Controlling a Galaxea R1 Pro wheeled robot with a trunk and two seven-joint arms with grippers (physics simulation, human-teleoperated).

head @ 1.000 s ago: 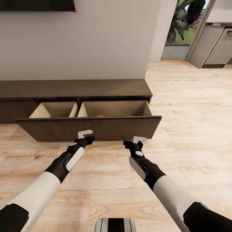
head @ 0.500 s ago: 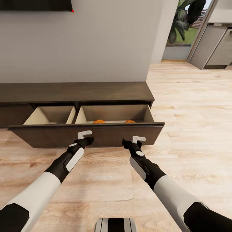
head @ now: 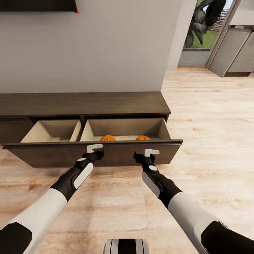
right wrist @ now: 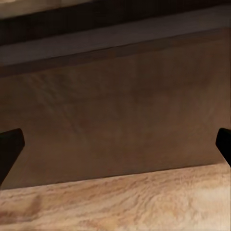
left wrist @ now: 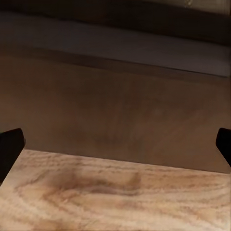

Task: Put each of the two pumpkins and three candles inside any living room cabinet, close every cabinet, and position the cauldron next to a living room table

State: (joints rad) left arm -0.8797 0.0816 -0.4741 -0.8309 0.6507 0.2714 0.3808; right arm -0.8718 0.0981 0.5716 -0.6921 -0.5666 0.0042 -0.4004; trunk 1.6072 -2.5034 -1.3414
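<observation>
Two pumpkins point(head: 108, 138) point(head: 143, 138) sit in the right-hand compartment of the cabinet point(head: 84, 104)'s pulled-out drawer point(head: 92, 153), close behind the drawer front; only their orange tops show above its upper edge. One lies toward the left of that compartment, the other toward its right, well apart from each other. The compartment's pale beige walls rise around them, and a divider separates it from a second, narrower compartment point(head: 51, 130) on the left, where no contents can be made out. The drawer stands wide out from the long, low dark-brown cabinet, whose flat top runs along the far side against a pale grey wall point(head: 106, 46).

The left pincer point(head: 94, 148) is right at the near face of the drawer front, below the left pumpkin, and the right pincer point(head: 151, 152) is at the same face below the right pumpkin. Whether either actually touches the wood cannot be told. In the left wrist view the dark fingertips point(left wrist: 10, 147) appear at opposite edges of the frame, spread wide with nothing between them, and the brown drawer front fills the space ahead above the floor. The right wrist view shows the same: its fingertips point(right wrist: 9, 144) far apart, gripping nothing, facing the drawer front.

Light wood plank floor point(head: 211, 116) stretches to the right of the cabinet. At far right are grey kitchen units point(head: 234, 53) and a leafy plant point(head: 203, 17). The dark lower edge of a screen point(head: 38, 5) hangs on the wall at far left.
</observation>
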